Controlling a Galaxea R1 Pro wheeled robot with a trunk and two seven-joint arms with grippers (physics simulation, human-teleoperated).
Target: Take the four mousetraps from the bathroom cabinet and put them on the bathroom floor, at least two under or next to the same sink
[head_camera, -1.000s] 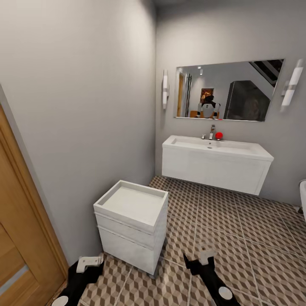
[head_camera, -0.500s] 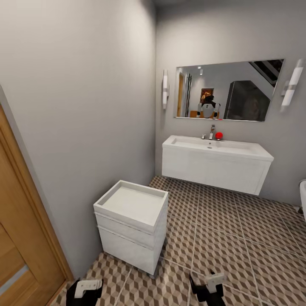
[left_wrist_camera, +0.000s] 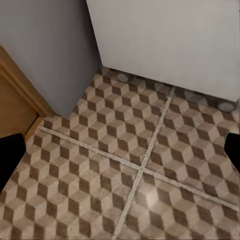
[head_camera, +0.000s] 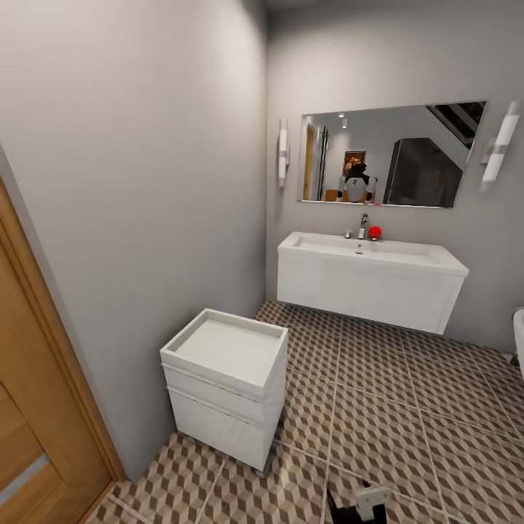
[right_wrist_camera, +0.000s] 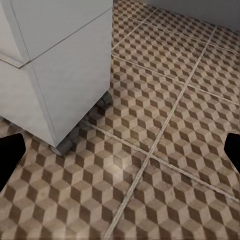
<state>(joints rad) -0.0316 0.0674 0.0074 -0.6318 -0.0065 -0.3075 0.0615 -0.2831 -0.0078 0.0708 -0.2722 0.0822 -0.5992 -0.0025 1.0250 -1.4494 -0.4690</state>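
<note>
The mousetraps are out of view. The white sink [head_camera: 371,280] hangs on the far wall, with cube-patterned bathroom floor [head_camera: 393,393] running under it. My right gripper [head_camera: 367,503] pokes in at the bottom edge of the head view. In its wrist view, the right gripper [right_wrist_camera: 121,152] is open with nothing between its dark fingertips [right_wrist_camera: 10,155], low over tiles beside the white unit. My left gripper [left_wrist_camera: 121,152] is also open and empty, above the floor [left_wrist_camera: 125,165] near the wall corner.
A small white cube unit [head_camera: 225,378] with a tray top stands on casters [right_wrist_camera: 65,145] against the left wall. A wooden door [head_camera: 29,407] is at the near left. A white tub edge [head_camera: 518,335] shows at the far right. Open tiles lie between unit and sink.
Both arms have dropped toward the bottom of the head view. The left gripper has slid out of that picture and the right one now barely reaches in. The camera has not moved.
</note>
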